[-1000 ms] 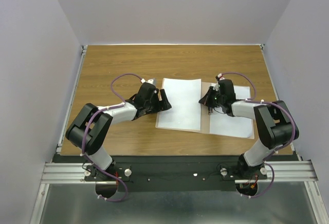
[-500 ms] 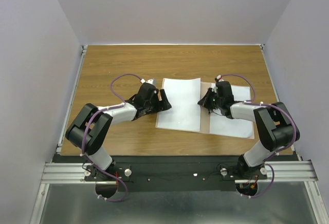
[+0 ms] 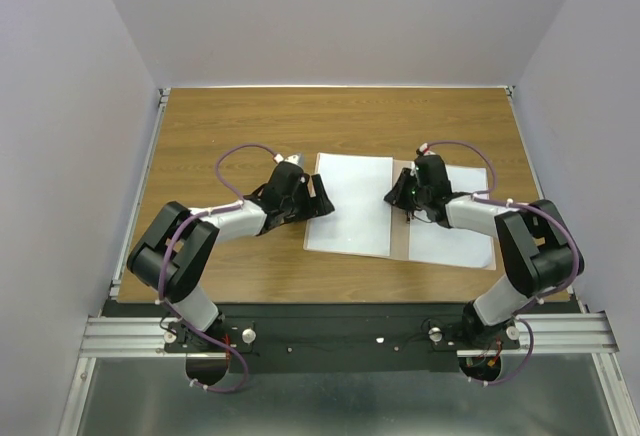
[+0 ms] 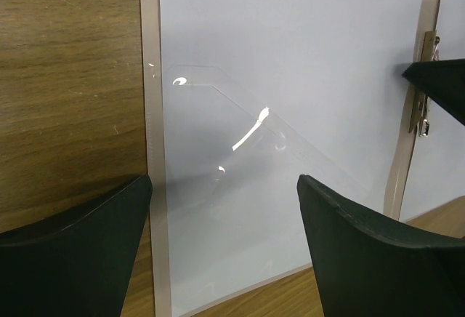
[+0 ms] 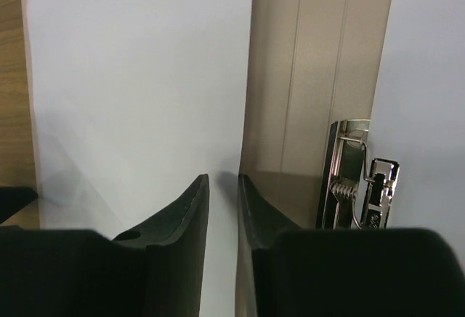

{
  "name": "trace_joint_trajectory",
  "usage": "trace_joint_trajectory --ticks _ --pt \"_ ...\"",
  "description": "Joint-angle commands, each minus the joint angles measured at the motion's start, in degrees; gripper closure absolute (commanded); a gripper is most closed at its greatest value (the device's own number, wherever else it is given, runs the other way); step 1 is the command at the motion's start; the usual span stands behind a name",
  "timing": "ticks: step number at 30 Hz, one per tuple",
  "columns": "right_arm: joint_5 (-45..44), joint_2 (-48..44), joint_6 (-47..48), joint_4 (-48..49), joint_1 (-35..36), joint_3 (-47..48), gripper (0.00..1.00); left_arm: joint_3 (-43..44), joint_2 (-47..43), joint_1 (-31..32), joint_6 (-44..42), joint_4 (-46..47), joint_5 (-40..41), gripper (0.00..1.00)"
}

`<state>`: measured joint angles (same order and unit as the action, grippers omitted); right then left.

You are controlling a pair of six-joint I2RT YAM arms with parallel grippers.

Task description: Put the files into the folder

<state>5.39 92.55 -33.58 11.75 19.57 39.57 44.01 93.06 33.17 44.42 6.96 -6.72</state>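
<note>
Wood-grain brown table (image 3: 230,136) carries a thin tan cardboard folder (image 3: 400,239), lying open and flat. The left gripper (image 4: 225,180) hangs over its left border, black jaws wide apart and holding nothing. One smooth white paper sheet (image 3: 350,206) lies on the left half and a second white sheet (image 3: 450,243) on the right. The right gripper (image 5: 223,179), jaws slightly apart and empty, is at the first sheet's inner edge, beside a shiny metal clip (image 5: 354,179).

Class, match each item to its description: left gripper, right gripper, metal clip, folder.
Column one:
1. left gripper
2. right gripper
3. metal clip
4. folder

Column two:
A. tan, lying open
B. shiny silver
C. jaws wide apart
D. jaws only a narrow slit apart

Pairs: 1-C, 2-D, 3-B, 4-A
</note>
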Motion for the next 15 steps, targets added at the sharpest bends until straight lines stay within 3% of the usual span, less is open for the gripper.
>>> trace_joint_trajectory --ticks 1,5,10,15 --pt "-5.1 -4.3 3.3 -7.9 0.7 4.9 0.56 -1.3 -0.1 0.9 0.5 -8.3 0.6 0.08" --pt "-8.2 -8.0 5.8 -11.6 1.4 7.2 0.38 0.1 -2.8 0.9 0.1 -10.1 2.7 0.08" --pt "-17.3 -9.8 6.5 -21.9 2.2 8.9 0.38 1.3 -6.7 0.8 -0.1 -13.6 8.2 0.07" --pt "-22.0 -7.5 6.5 -26.0 4.1 9.2 0.42 0.0 -10.7 0.8 0.4 -15.0 10.6 0.06"
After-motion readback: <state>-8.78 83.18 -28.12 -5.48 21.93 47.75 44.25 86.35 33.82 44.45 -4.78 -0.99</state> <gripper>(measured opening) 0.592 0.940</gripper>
